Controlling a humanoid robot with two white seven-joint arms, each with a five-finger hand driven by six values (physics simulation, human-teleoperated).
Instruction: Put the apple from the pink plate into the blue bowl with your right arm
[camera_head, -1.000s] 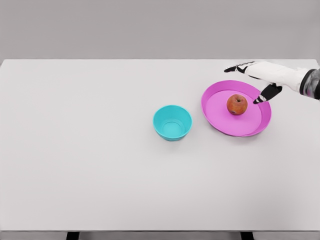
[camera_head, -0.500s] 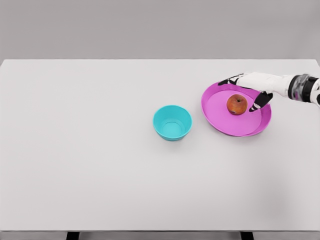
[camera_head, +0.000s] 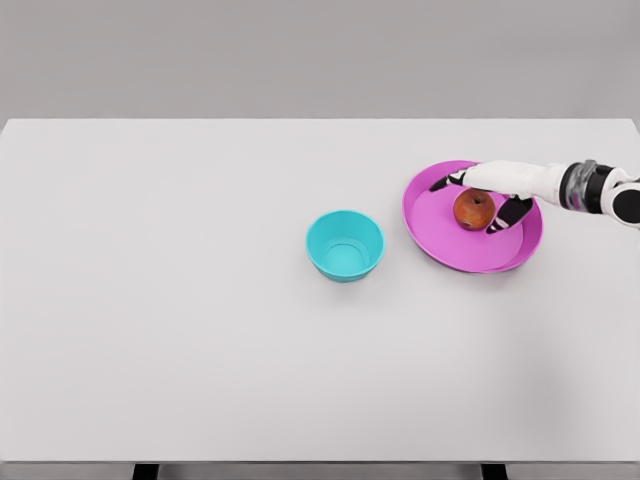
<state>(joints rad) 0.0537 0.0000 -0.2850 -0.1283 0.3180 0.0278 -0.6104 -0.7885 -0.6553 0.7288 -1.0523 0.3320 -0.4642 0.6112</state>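
A red apple (camera_head: 473, 209) sits in the middle of the pink plate (camera_head: 450, 245) at the right of the white table. My right hand (camera_head: 478, 198) comes in from the right edge and arches over the apple. Its fingers (camera_head: 445, 181) reach past the apple's far side and its thumb (camera_head: 507, 216) lies at the apple's near right. The hand is open around the fruit, close to it but not closed on it. The blue bowl (camera_head: 345, 245) stands empty to the left of the plate. My left arm does not show.
The white table (camera_head: 200, 330) stretches wide to the left and front. A grey wall lies behind its far edge.
My right hand has moved left and down, from beyond the plate's far right rim to a spot directly over the apple, with fingers and thumb now flanking it.
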